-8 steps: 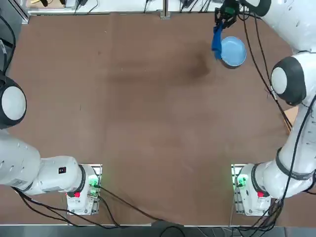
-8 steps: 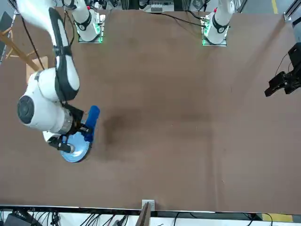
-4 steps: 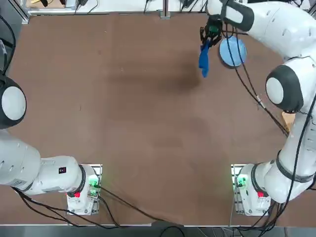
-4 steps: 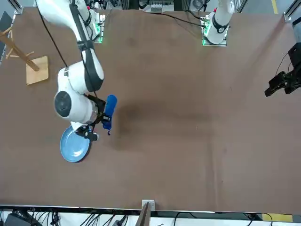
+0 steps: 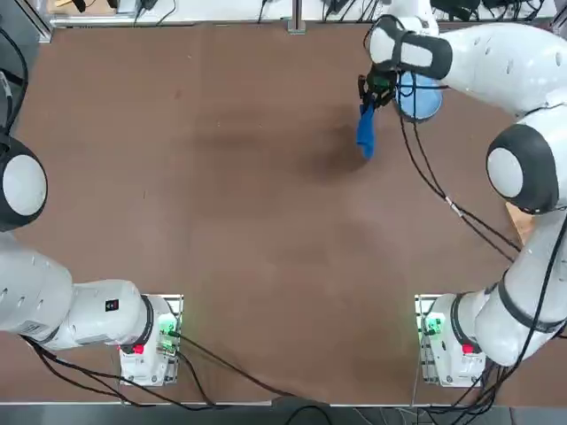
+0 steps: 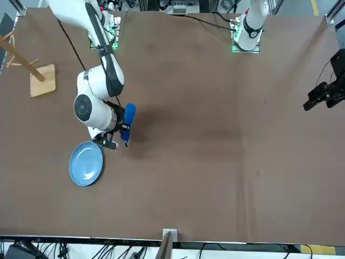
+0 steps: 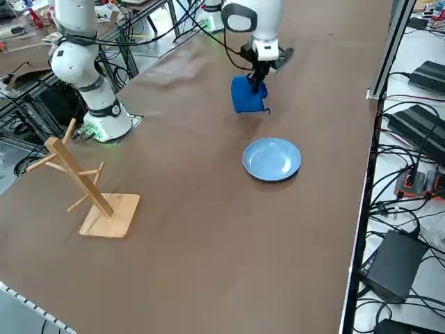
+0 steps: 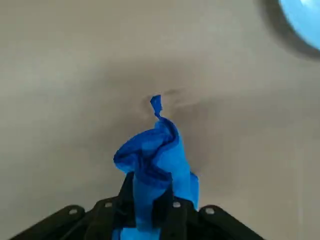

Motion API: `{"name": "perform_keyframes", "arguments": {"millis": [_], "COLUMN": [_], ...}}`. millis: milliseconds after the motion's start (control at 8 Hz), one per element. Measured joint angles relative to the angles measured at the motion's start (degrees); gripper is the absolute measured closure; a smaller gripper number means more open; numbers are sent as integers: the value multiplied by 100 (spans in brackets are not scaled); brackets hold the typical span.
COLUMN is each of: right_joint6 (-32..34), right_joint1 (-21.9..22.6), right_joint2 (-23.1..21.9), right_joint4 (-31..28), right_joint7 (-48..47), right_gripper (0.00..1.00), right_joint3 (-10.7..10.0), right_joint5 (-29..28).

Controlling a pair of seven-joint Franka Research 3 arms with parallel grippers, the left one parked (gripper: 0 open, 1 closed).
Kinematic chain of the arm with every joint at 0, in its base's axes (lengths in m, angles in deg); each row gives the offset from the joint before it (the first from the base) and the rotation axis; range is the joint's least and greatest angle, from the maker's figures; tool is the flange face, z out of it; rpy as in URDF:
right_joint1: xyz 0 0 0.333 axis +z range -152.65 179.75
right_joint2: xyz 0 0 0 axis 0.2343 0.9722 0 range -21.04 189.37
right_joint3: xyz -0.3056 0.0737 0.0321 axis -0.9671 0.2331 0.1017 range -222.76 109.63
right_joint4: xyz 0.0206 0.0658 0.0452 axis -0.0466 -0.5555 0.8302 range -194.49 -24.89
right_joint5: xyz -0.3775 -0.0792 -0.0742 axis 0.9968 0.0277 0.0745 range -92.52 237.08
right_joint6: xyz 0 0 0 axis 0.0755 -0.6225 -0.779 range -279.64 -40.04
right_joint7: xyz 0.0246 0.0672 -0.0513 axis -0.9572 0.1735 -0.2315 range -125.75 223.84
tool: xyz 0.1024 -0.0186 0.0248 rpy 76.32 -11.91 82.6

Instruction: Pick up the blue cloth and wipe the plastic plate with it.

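Note:
My right gripper [image 5: 372, 97] [image 6: 123, 125] [image 7: 258, 78] [image 8: 148, 210] is shut on the blue cloth [image 5: 365, 131] [image 6: 128, 115] [image 7: 246, 95] [image 8: 155, 155], which hangs bunched from the fingers above the brown table. The plastic plate [image 5: 420, 96] [image 6: 86, 163] [image 7: 272, 158] [image 8: 302, 22] is a small round light-blue dish lying flat on the table near the far right corner. The gripper and cloth hang beside the plate, toward the table's middle, not over it. In the top view the arm covers part of the plate.
A wooden rack with pegs on a square base [image 6: 32, 70] [image 7: 89, 191] stands near the table's right edge. The far table edge [image 5: 292, 25] runs close behind the plate. Cables [image 5: 434, 186] trail from the right arm over the table.
The right gripper has carried the cloth off the plate and away from it toward the table's middle. The plate, covered by the arm a second ago, now lies mostly uncovered.

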Motion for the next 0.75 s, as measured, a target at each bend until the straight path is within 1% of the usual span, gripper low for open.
{"name": "perform_keyframes", "arguments": {"millis": [125, 250, 500, 750], "right_joint6": [-18, 103, 634, 676], "right_joint1": [116, 199, 233, 232], "right_joint2": [-38, -126, -419, -663], "right_joint4": [-106, -160, -259, -626], "right_joint7": [-144, -339, -496, -497], "right_gripper": [91, 91, 91, 91], "right_joint3": [0, -1, -7, -41], "right_joint5": [-4, -4, 2, 147]}}
